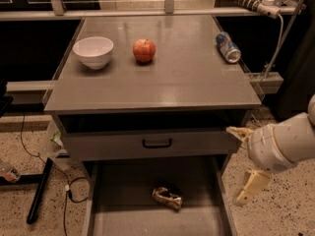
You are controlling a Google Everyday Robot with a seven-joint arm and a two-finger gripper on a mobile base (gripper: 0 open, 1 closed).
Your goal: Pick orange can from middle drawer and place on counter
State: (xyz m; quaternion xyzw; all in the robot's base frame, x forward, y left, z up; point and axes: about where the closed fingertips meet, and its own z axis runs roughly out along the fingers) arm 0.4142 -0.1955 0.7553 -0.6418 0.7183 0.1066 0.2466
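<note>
The orange can (167, 198), gold-brown and crumpled, lies on its side on the floor of the open middle drawer (123, 215), a little right of centre. The counter (167, 82) is the grey slab above the drawers. My gripper (242, 159) hangs off the cabinet's right front corner, below counter level and beside the drawer's right wall. Its two cream fingers (250, 187) stand wide apart and hold nothing. It is to the right of the orange can and above it, not touching it.
On the counter stand a white bowl (93, 51), a red apple (144, 50) and a blue-and-silver can (228, 47) lying at the right edge. A shut grey drawer front with a black handle (157, 143) overhangs the back of the middle drawer. Cables and a black leg (39, 191) lie on the floor to the left.
</note>
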